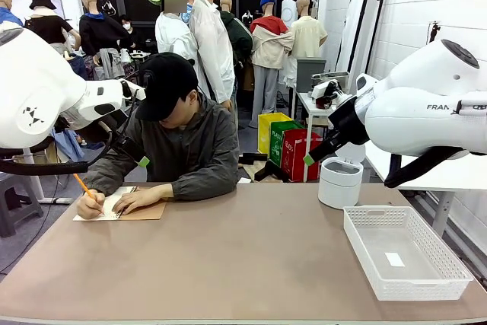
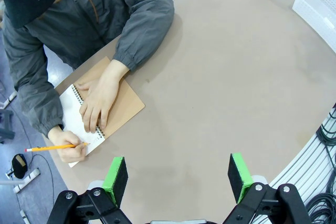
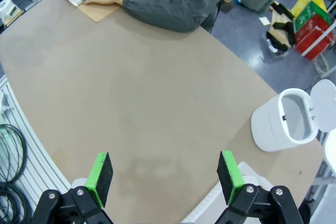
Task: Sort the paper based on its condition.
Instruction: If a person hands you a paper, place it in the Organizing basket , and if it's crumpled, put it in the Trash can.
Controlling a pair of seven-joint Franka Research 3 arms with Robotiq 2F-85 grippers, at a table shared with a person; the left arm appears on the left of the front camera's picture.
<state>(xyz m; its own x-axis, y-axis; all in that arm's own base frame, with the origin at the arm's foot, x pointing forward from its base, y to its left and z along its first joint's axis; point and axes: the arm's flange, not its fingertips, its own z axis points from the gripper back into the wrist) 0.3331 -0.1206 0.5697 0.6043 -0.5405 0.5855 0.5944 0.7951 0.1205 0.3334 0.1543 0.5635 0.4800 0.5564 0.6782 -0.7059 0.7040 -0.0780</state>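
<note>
Left wrist view showed the paper (image 2: 70, 109) lying flat, white and uncrumpled on the notebook (image 2: 123, 106) at the surface's (image 2: 220, 77) far edge, under the person's hand (image 2: 97, 103), with a pencil (image 2: 55, 147) writing on it. Sorting had not begun, I judged. The left pincer (image 2: 178, 174) and right pincer (image 3: 165, 174) hung wide open, empty. The next move called for the sheet to be freed and offered.

The dark letters "FRAN" stand on the white right arm (image 1: 435, 112), up and to the right of the round white bin (image 1: 340, 182). Just left of the bin and behind it, the coloured boxes (image 1: 289, 146) have white letters on their fronts, "PLASTIC" on the green one and "GLASS" on the red one. Far left of the bin, the left arm (image 1: 34, 97) has a small dark mark with no letters
</note>
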